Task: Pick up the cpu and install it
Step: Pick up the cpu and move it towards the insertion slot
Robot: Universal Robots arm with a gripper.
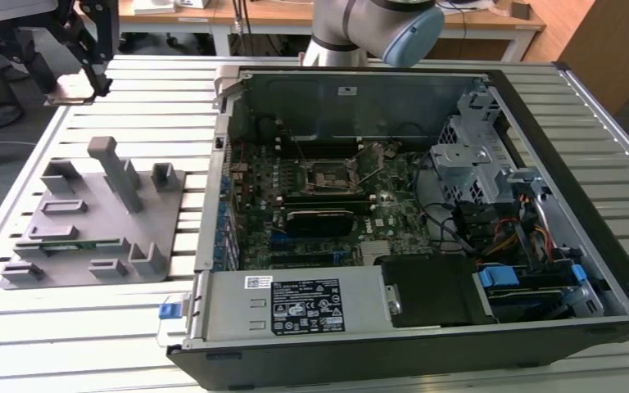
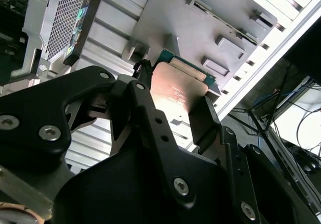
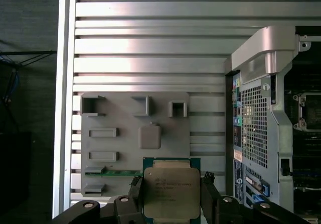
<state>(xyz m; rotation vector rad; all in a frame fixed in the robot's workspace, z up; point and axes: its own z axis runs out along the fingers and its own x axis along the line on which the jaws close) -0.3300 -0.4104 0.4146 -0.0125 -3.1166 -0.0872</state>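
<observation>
Nothing can be read: faint lines of lettering on the cpu (image 3: 172, 191) lid and a printed white sticker (image 1: 305, 305) on the power supply (image 1: 238, 309) are too small

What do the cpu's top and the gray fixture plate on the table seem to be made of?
The cpu: metal top, brushed silver, it reflects light; its green edge looks like circuit board. The fixture plate: probably matte gray plastic, no shine.

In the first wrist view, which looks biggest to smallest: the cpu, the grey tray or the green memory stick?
1. The grey tray, biggest.
2. The cpu, second; the pincer holds it nearer the camera, so it may look extra big.
3. The green memory stick, smallest: a thin strip in the tray.
</observation>
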